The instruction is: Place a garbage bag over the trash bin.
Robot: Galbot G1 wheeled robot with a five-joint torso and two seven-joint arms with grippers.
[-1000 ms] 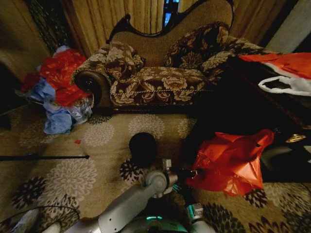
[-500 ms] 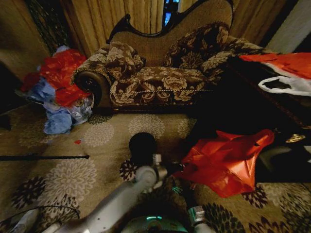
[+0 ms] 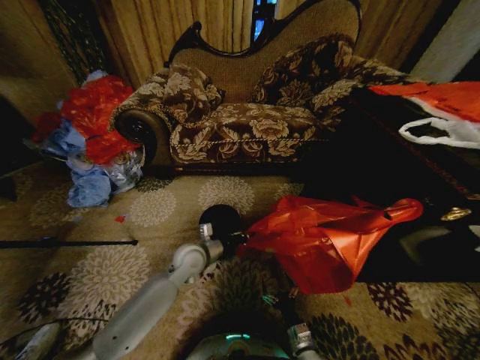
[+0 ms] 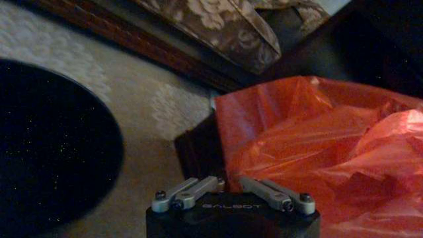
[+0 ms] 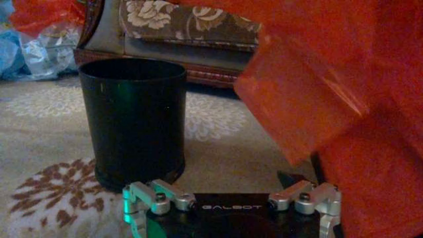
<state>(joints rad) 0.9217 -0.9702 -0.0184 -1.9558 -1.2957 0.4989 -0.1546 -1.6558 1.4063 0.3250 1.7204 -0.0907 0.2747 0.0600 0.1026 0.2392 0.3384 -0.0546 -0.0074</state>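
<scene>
The trash bin is a small round black bin standing upright on the patterned carpet in front of the sofa. My left gripper is at its right rim, shut on one edge of the garbage bag, a crinkly red plastic bag stretched out to the right of the bin. In the left wrist view the bag lies just ahead of the left gripper, with the bin's dark mouth beside it. My right gripper is low by the floor, open, facing the bin with the bag hanging beside it.
A floral sofa stands behind the bin. A heap of red and blue bags lies at the far left. A dark table on the right carries an orange-red bag and a white bag. A black rod lies on the carpet.
My left arm has swung left to the bin's rim, pulling the bag's edge with it. The bag has stretched out and shifted left toward the bin.
</scene>
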